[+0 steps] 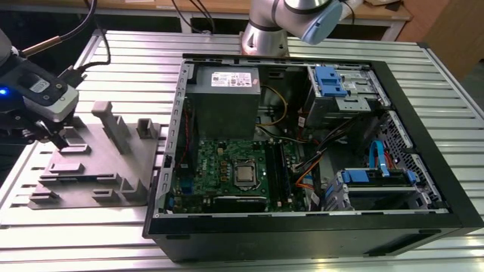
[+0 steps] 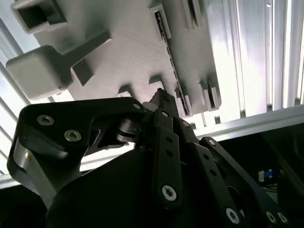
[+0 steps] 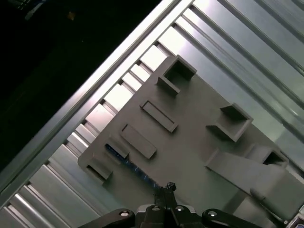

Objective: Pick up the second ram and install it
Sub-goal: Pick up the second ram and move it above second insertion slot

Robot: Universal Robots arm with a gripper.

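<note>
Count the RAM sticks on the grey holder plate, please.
1. The RAM stick stands on edge in brackets along one border of the grey holder plate, close to the gripper, which hides part of the plate.

One robot arm (image 1: 266,28) carries one claw (image 1: 60,141). One slatted metal bench (image 1: 136,56) bears one open computer case (image 1: 302,232) and one grey fixture plate (image 1: 90,181). Inside the case sit one grey power supply (image 1: 224,107), one green motherboard (image 1: 219,164) with one square processor socket (image 1: 243,173), and two blue drive latches (image 1: 330,81). On the fixture plate, the first wrist view shows three open square pockets (image 3: 178,73) and one memory stick, the second ram (image 3: 133,167), on its edge.
</note>
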